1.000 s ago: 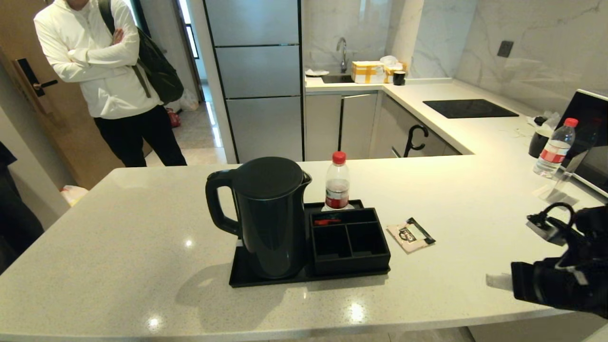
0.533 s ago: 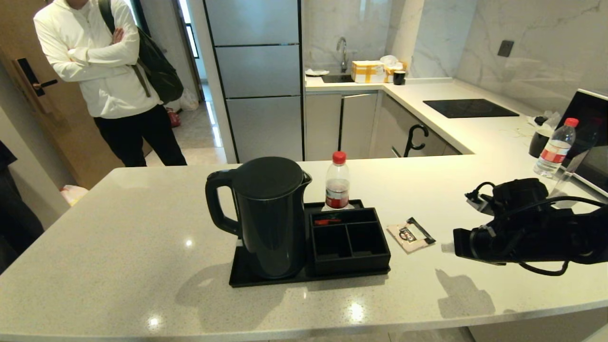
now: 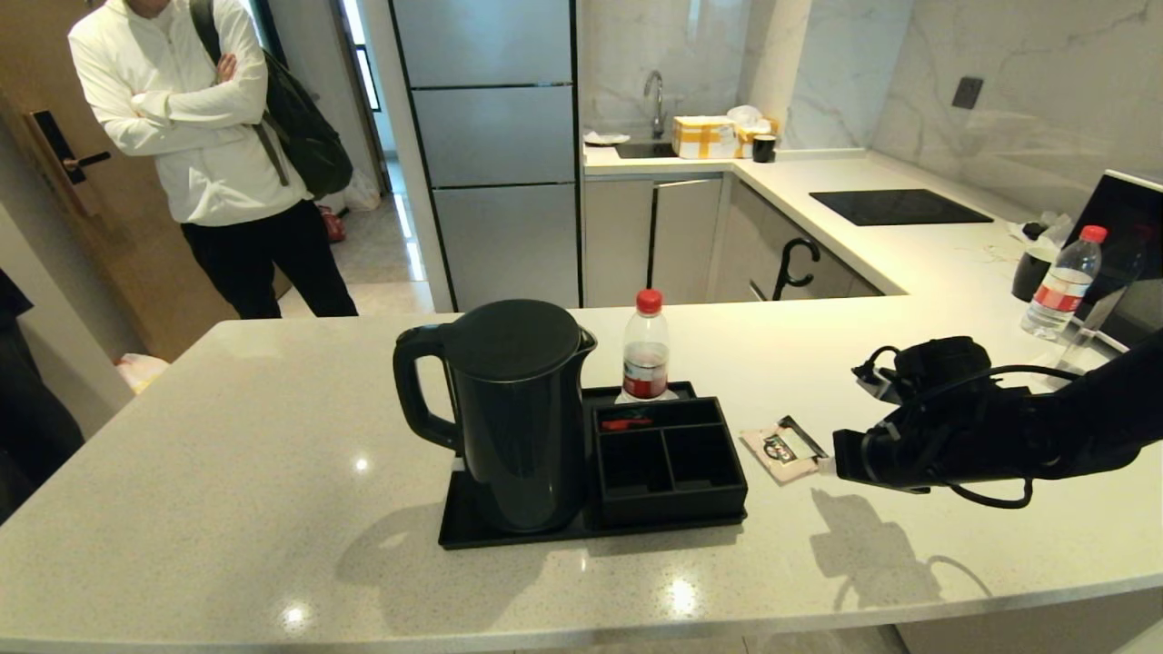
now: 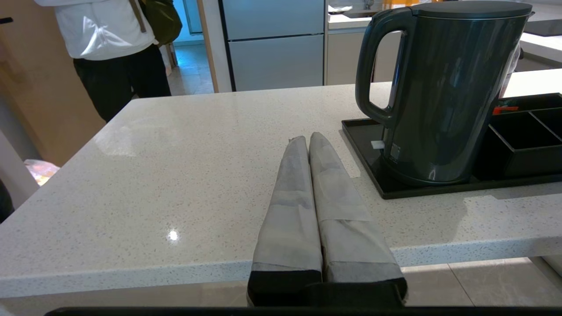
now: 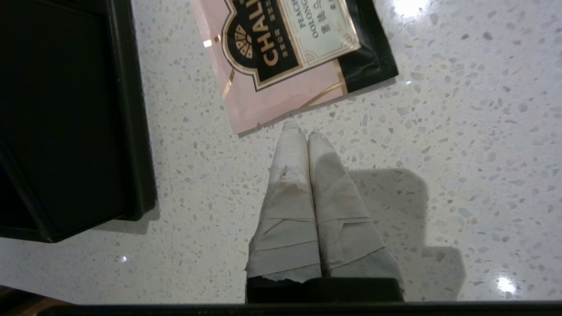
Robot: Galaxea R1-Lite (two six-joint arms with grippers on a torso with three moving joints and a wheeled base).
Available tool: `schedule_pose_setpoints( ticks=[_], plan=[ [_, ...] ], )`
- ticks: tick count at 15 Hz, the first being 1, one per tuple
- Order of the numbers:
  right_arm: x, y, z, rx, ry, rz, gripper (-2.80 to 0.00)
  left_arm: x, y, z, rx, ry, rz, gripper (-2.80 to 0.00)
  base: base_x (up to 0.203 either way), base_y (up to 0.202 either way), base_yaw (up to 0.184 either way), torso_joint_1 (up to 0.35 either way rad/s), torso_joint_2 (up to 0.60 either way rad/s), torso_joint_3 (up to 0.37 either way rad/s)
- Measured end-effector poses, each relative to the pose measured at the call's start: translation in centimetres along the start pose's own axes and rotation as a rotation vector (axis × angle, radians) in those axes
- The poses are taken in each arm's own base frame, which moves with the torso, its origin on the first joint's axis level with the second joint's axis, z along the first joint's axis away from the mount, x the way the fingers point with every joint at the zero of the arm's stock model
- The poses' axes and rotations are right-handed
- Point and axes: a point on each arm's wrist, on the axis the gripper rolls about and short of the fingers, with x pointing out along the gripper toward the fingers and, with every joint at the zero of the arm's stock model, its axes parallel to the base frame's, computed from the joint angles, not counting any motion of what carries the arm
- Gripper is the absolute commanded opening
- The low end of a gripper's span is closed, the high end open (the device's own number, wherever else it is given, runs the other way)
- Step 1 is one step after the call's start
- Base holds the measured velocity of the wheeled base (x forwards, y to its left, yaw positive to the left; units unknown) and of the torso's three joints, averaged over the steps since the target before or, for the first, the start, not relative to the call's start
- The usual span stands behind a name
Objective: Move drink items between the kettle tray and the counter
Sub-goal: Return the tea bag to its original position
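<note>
On the counter (image 3: 273,472) beside the kettle tray (image 3: 472,531), pink sachet (image 5: 285,57) reading "CHALI", "PEACH OOLONG", my right pincer (image 5: 303,129) pressed shut, tips at its edge, kettle (image 3: 518,413) on tray, left pincer (image 4: 309,138) closed, idle.

The black right arm has swung in from the counter's near right edge toward the middle. Its right gripper (image 3: 827,465), fingers wrapped in pale grey tape and pressed together, has travelled across the pale speckled stone counter (image 3: 273,472) and now has the small flat pink-beige sachet with the dark logo (image 3: 783,448) just ahead of its tips, where a second ago that sachet lay well apart from it. The arm's shadow on the stone has moved along below the gripper. The standing person in the white top has shifted slightly.
</note>
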Motion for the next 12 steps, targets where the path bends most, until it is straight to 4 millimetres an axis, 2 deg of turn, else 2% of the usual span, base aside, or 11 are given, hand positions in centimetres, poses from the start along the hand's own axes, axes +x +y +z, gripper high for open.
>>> schedule_pose_setpoints(
  ticks=[8,9,12],
  plan=[
    [0.09,0.48,-0.06,-0.011,-0.002,-0.012,-2.80,0.00,0.00,0.00,0.000,0.000,0.000,-2.80,0.000,0.000,0.000,0.000,0.00,0.000],
    [0.09,0.48,-0.02,-0.011,-0.006,-0.022,0.00,0.00,0.00,0.00,0.000,0.000,0.000,-2.80,0.000,0.000,0.000,0.000,0.00,0.000],
    [0.23,0.46,0.07,-0.013,-0.019,-0.073,0.00,0.00,0.00,0.00,0.000,0.000,0.000,-2.80,0.000,0.000,0.000,0.000,0.00,0.000]
  ],
)
